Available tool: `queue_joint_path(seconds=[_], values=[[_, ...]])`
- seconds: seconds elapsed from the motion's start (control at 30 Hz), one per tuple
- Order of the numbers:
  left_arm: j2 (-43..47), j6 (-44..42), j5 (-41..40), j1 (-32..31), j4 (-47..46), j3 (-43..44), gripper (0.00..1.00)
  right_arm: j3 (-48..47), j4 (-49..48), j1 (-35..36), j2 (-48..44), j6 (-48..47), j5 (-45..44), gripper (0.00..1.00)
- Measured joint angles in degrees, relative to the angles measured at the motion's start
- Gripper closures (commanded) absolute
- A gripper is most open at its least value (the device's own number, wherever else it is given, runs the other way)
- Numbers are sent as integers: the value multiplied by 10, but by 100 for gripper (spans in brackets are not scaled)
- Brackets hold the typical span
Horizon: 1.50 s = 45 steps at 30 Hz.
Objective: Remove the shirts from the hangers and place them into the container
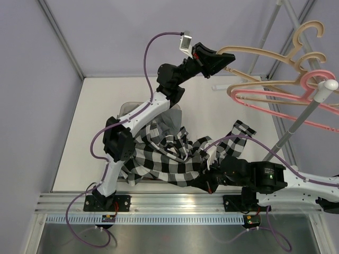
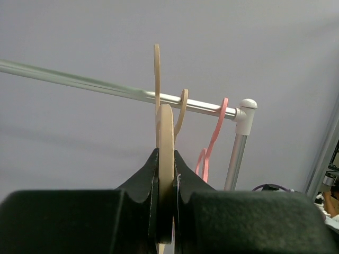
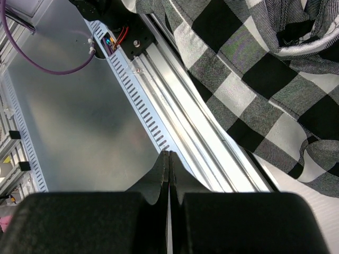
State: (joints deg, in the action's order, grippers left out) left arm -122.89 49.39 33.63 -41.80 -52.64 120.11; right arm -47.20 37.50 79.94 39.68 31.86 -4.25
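My left gripper (image 1: pixel 226 57) (image 2: pixel 166 153) is raised at the rack and shut on the left end of a bare tan hanger (image 1: pixel 265 52) (image 2: pixel 164 129). A second tan hanger (image 1: pixel 265 82) (image 2: pixel 181 108) and a pink hanger (image 1: pixel 275 98) (image 2: pixel 214 136) hang bare beside it. The black-and-white checked shirt (image 1: pixel 164 159) (image 3: pixel 249 69) lies crumpled between the arms, covering most of the container (image 1: pixel 125 108). Grey cloth (image 1: pixel 172 119) shows at its far edge. My right gripper (image 1: pixel 206 182) (image 3: pixel 169 154) is shut on nothing, low by the shirt's near right edge, over the front rail.
The rack's horizontal bar (image 2: pixel 106 87) carries the hangers, and its upright pole (image 1: pixel 296 124) stands at the right of the table. An aluminium rail (image 1: pixel 175 200) (image 3: pixel 180 106) runs along the near edge, with purple cables (image 1: pixel 85 233) at the arm bases.
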Motion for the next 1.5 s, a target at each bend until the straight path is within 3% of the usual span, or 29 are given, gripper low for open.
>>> queue_joint_path(seconds=[0.13, 0.3, 0.37, 0.4, 0.47, 0.5, 0.53, 0.57, 0.63, 0.67, 0.8, 1.0, 1.17, 1.5], values=[[-6, -17, -14, -9, 16, -7, 100, 0, 0, 9, 6, 4, -14, 100], [16, -48, -37, -13, 21, -97, 100, 0, 0, 12, 7, 5, -28, 100], [18, -56, -43, -13, 22, -112, 93, 0, 0, 13, 8, 5, -32, 100], [21, -59, -45, -13, 23, -116, 64, 0, 0, 13, 9, 5, -37, 100], [37, -67, -46, -13, 31, -136, 41, 0, 1, 13, 14, 5, -46, 95], [50, -72, -46, -13, 39, -149, 31, 0, 1, 14, 18, 7, -56, 81], [63, -78, -46, -13, 46, -162, 2, -1, 2, 14, 23, 11, -67, 62], [78, -89, -48, -13, 58, -176, 1, -1, 2, 14, 30, 14, -80, 38], [109, -109, -56, -13, 102, -193, 1, -2, 2, 14, 46, 18, -106, 16], [126, -124, -61, -12, 136, -196, 1, -2, 2, 15, 55, 20, -120, 1], [191, -186, -94, -5, 282, -196, 1, -8, 0, 15, 121, 28, -184, 1], [323, -259, -163, 58, 514, -176, 1, -32, -6, 13, 242, 73, -293, 0], [430, -300, -241, 84, 665, -188, 1, -43, -3, -37, 358, 138, -333, 1], [723, -288, -320, 83, 754, -471, 1, -31, -110, -144, 456, 198, -320, 0]])
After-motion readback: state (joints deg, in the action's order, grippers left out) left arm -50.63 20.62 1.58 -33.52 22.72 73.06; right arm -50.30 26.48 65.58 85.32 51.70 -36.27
